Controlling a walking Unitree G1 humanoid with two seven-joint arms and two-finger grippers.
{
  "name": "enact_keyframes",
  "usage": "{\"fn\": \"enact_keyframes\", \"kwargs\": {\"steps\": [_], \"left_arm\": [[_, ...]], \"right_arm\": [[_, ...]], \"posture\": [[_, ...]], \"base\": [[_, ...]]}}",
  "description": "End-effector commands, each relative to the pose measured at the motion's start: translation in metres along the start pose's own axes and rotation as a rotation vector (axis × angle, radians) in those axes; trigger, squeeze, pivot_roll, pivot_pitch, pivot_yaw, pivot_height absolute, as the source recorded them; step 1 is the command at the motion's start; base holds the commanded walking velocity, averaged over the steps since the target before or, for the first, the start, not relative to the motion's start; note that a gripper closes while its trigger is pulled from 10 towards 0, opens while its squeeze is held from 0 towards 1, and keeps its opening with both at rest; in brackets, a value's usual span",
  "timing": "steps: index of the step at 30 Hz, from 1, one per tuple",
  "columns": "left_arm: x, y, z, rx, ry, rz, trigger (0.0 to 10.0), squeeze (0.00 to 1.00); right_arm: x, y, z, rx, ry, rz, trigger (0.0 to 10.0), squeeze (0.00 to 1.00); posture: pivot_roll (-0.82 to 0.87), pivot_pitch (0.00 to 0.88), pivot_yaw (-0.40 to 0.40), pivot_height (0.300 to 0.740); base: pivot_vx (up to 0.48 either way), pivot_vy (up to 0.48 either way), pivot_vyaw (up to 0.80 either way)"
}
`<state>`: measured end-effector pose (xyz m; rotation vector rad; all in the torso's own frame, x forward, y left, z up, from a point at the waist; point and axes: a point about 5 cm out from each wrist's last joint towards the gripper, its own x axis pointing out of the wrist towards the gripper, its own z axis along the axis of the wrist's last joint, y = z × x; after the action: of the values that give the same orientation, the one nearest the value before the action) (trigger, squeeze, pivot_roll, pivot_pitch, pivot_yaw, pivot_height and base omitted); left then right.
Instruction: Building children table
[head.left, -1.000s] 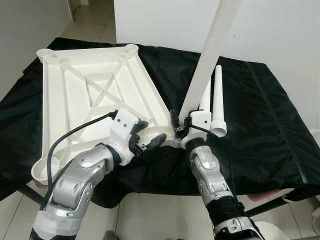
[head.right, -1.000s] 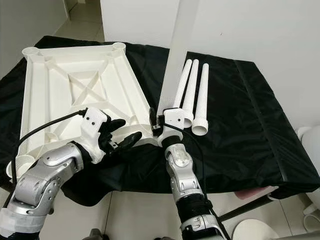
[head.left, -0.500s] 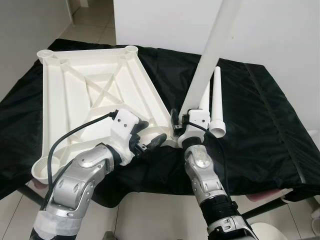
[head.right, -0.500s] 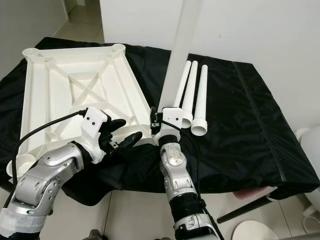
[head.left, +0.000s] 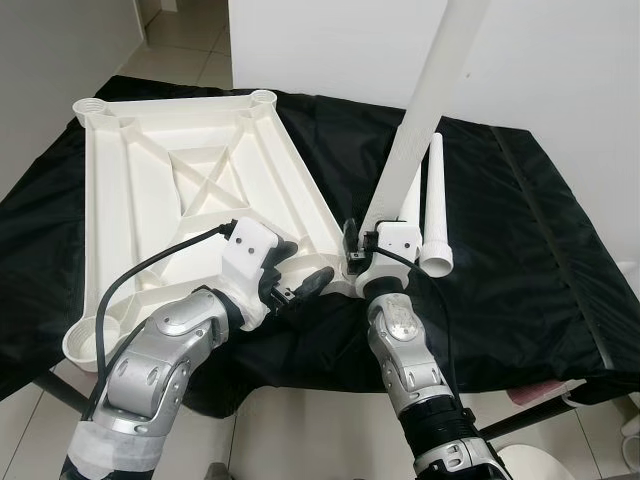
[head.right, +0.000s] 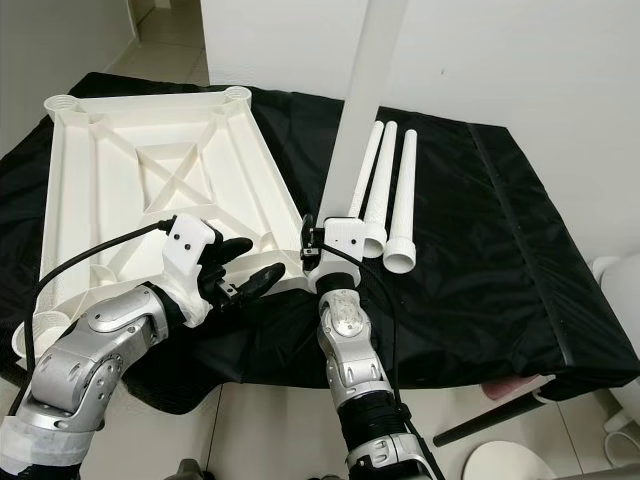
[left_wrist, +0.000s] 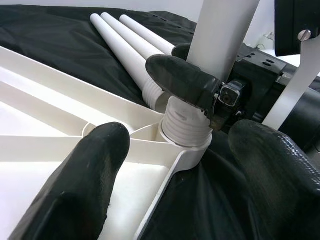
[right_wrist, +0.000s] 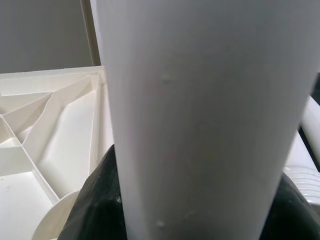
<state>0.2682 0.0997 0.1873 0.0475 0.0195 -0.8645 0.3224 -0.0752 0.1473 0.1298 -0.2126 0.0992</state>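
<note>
Because the tabletop (head.left: 190, 190) lies upside down on the black cloth (head.left: 520, 250), its ribbed underside faces up and the corner sockets are open to take legs, which is why the build is done this way round. At the near right corner, one white leg (head.left: 425, 110) stands nearly upright with its threaded end seated in the socket (left_wrist: 186, 135), leaning slightly right as it rises; judging by the thread showing above the rim, it is probably not yet screwed fully home. Gripping that leg low down, just above the socket, the right gripper (head.left: 362, 252) has its black fingers clamped around the tube, a hold that suits turning it while keeping it in line. Just left of the socket, the left gripper (head.left: 300, 282) rests at the tabletop's near edge with its fingers spread apart and nothing between them, likely steadying the corner so it does not twist with the leg. Right of the tabletop, three spare legs (head.right: 385, 190) lie side by side on the cloth, threaded ends toward the robot, within easy reach for the remaining sockets.
</note>
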Motion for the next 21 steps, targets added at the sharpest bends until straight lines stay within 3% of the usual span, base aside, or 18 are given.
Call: {"fn": "enact_keyframes", "kwargs": {"steps": [1,9,10,18,19,21], "left_arm": [[0.001,0.001,0.0,0.003,-0.008,0.032,10.0,0.0],[0.002,0.001,0.001,-0.002,-0.012,0.034,10.0,0.0],[0.002,0.001,0.001,-0.002,-0.013,0.035,10.0,0.0],[0.002,0.001,0.001,-0.003,-0.017,0.038,10.0,0.0],[0.003,0.001,0.001,-0.003,-0.019,0.038,10.0,0.0],[0.003,0.002,0.002,-0.002,-0.02,0.039,10.0,0.0]], "right_arm": [[-0.009,-0.003,-0.02,0.039,0.09,-0.011,10.0,1.0],[-0.005,-0.012,-0.011,0.032,0.05,0.041,10.0,1.0],[-0.005,-0.013,-0.01,0.036,0.05,0.063,10.0,0.0],[-0.005,-0.019,-0.007,-0.003,0.044,0.151,10.0,0.0],[-0.003,-0.025,-0.009,0.011,0.066,0.164,0.0,0.0],[-0.001,-0.031,-0.008,0.005,0.068,0.174,0.0,0.0]], "posture": [[0.1,0.104,-0.074,0.74],[0.1,0.104,-0.076,0.74],[0.1,0.104,-0.076,0.74],[0.09,0.101,-0.08,0.74],[0.09,0.1,-0.079,0.74],[0.1,0.1,-0.08,0.74]], "base": [[0.0,0.0,0.0],[0.0,0.0,0.0],[0.0,0.0,0.0],[0.0,0.0,0.0],[0.0,0.0,0.0],[0.0,0.0,0.0]]}}
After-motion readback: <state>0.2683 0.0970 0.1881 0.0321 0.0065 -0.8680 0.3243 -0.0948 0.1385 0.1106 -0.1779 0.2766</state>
